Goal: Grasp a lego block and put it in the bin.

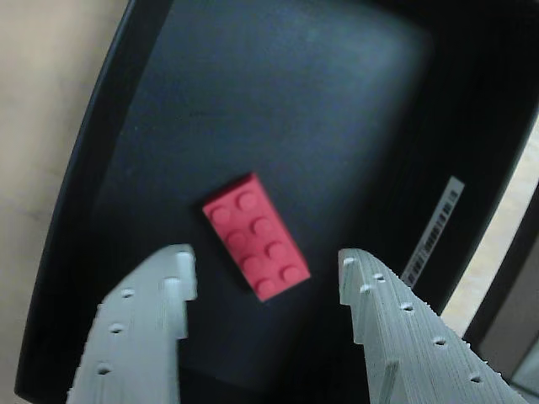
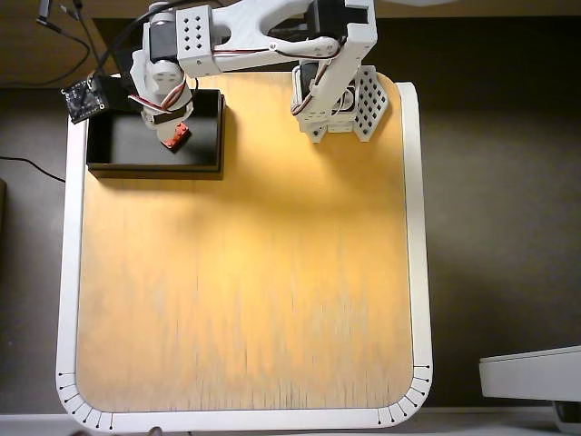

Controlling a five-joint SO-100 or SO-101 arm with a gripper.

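One brick (image 1: 255, 236) is lying free in the bin (image 1: 76, 219), whose edges are running off-frame; the claw (image 1: 265, 273) is hanging spread above it.

Wrist view: red lego block (image 1: 255, 236) lies flat, studs up, on the dark floor of the bin (image 1: 76, 210). Pincer (image 1: 265, 273) is spread wide above it, fingers clear of the block.

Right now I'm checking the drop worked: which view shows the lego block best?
The wrist view: the lego block lies studs-up on the bin floor, between the open gripper fingers. The overhead view shows only a small red patch partly hidden under the arm.
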